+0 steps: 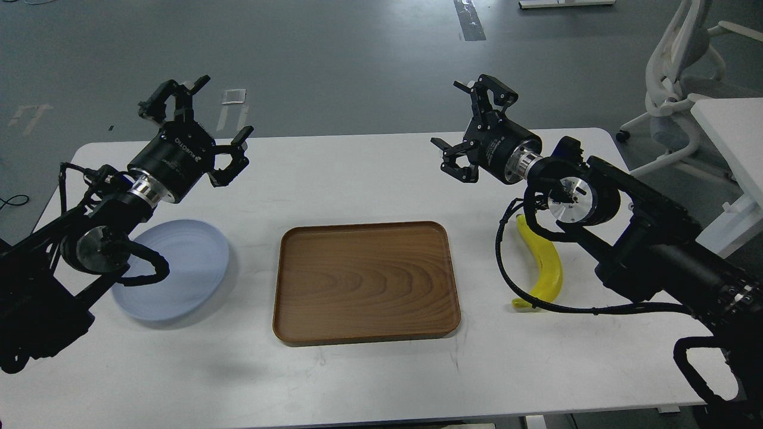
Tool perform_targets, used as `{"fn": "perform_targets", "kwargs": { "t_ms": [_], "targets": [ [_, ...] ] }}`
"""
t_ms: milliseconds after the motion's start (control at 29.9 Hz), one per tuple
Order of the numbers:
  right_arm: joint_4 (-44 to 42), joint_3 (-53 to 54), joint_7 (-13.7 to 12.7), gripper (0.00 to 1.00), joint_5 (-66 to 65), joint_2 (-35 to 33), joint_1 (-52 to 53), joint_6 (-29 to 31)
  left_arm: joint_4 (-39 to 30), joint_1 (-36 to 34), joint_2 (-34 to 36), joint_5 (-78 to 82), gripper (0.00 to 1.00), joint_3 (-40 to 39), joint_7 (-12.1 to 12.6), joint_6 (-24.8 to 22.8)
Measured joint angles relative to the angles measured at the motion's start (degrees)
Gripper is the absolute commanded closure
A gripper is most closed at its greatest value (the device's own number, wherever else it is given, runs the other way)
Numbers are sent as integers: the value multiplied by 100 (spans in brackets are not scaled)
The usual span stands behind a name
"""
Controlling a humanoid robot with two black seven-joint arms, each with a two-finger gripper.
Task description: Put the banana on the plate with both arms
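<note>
The yellow banana [545,267] lies on the white table at the right, partly hidden under my right arm and its cable. On the left sits the pale blue plate [191,268], its left side covered by my left arm. My left gripper [220,116] hovers open above the table, up and to the right of the plate, holding nothing. My right gripper [448,116] is also open and empty, raised above the table up and to the left of the banana.
A brown wooden tray [365,281] lies in the middle of the white table [357,173], between plate and banana. A white office chair [679,77] and another white table [736,137] stand past the right edge.
</note>
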Motion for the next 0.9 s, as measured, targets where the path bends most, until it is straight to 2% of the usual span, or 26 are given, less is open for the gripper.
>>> {"fn": "perform_targets", "kwargs": {
  "t_ms": [334, 902],
  "targets": [
    [20, 41, -32, 0, 2, -44, 82, 7, 11, -36, 11, 51, 2, 26, 15, 252],
    [-58, -99, -63, 0, -8, -9, 399, 4, -5, -10, 133, 57, 2, 43, 42, 247]
  ]
}}
